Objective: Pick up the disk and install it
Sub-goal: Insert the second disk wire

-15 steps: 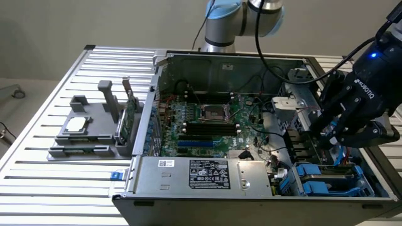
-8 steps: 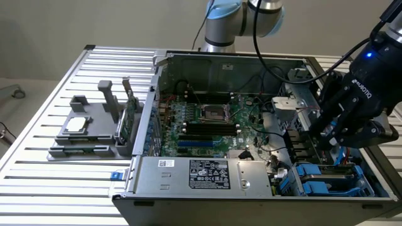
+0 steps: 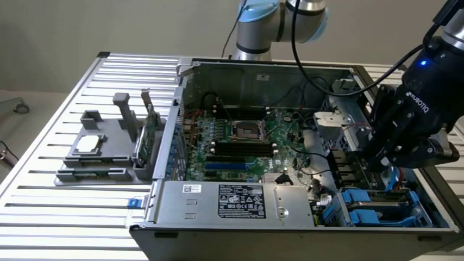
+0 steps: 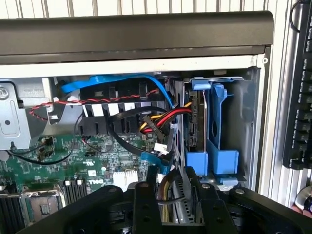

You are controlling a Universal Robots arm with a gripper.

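- Wrist view: the disk (image 4: pixel 196 124), a flat drive seen edge-on in a blue plastic carrier, stands upright in the drive bay at the corner of the open grey computer case (image 4: pixel 146 34). A blue carrier frame (image 4: pixel 220 129) stands just beside it.
- Exterior view: the same blue carrier (image 3: pixel 381 204) sits in the bay at the case's near corner, on the exterior view's right.
- A bundle of red, yellow and black cables (image 4: pixel 163 119) and a blue flat cable (image 4: pixel 117 80) run beside the bay.
- The black claw (image 4: pixel 170 187) hangs beside the bay with its fingers (image 4: pixel 146 204) parted, a gap between them, nothing held; it is apart from the disk.
- Exterior view: claw (image 3: pixel 377 166) at about the height of the case's rim, behind the bay.
- Green motherboard (image 3: pixel 243 144) fills the case floor.
- Grey fixture block (image 3: pixel 98 152) with an upright green circuit card (image 3: pixel 149 138) stands on the slatted metal worktop (image 3: pixel 58 212), at the exterior view's left of the case.
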